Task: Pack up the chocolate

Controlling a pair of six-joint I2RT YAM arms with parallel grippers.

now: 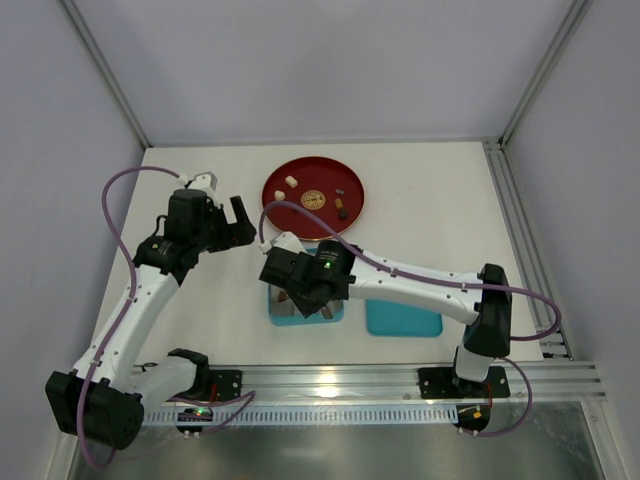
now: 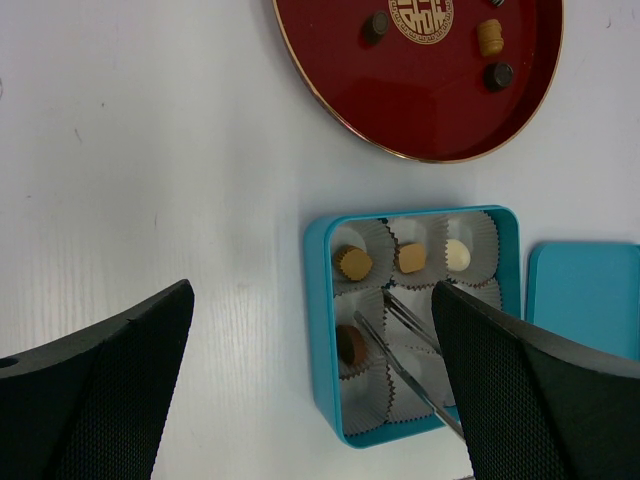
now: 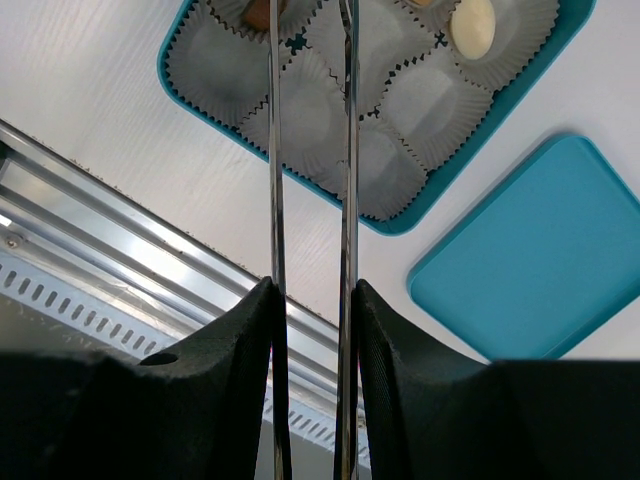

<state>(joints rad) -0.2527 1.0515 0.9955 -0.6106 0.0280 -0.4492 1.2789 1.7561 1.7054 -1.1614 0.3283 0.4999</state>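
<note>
The teal box [image 2: 318, 330] holds white paper cups. Its far row has two tan chocolates [image 2: 352, 262] and a cream one [image 2: 457, 254]; a dark brown one [image 2: 350, 345] sits in a left cup. My right gripper [image 1: 305, 290] hovers over the box, shut on metal tweezers [image 2: 410, 350] whose tips are apart and empty above the middle cups. The red plate [image 1: 275, 215] carries more chocolates: cream [image 1: 291, 181], dark [image 1: 340, 192] and tan [image 2: 489, 37]. My left gripper [image 1: 232, 222] is open and empty, left of the plate and above the table.
The box's teal lid [image 1: 403, 318] lies flat to the right of the box. An aluminium rail [image 3: 120, 230] runs along the near table edge. The plate has a gold emblem [image 1: 314, 199] at its centre. Grey walls enclose the table.
</note>
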